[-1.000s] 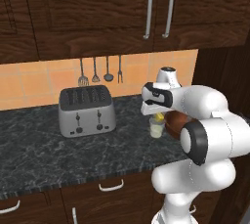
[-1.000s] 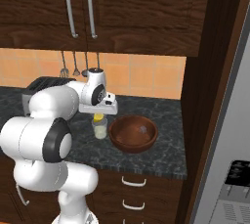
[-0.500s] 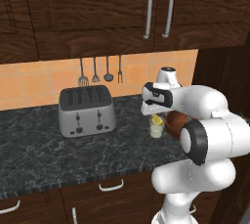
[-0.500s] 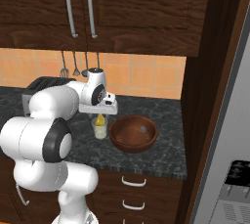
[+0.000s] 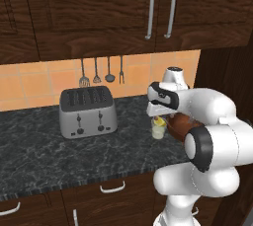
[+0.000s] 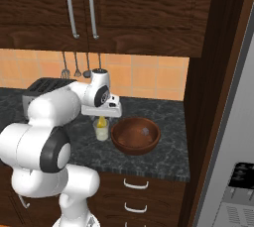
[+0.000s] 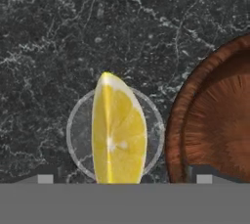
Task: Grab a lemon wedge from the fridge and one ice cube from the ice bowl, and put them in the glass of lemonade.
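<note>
Big dark counter (image 5: 59, 151) spreads beneath the gripper (image 6: 101, 113), and just off to its side sits the wooden bowl (image 6: 135, 135), rim almost brushing the glass (image 6: 101, 131). The gripper hangs straight above that glass, jaws spread wide, nothing pinched between them. And there's the lemon wedge (image 7: 118, 131), directly below the fingertips, lying over the mouth of the glass, cut face up! By the look of it, it is free of the fingers and resting on the glass.

How will things handle? The wedge: light, soft, wet and slippery, best pinched across its flat faces. The glass: rigid, easily tipped, so stay off its rim. Next, I'd guess, an ice cube from the bowl: hard and slick, needing a square grip on opposite faces.
</note>
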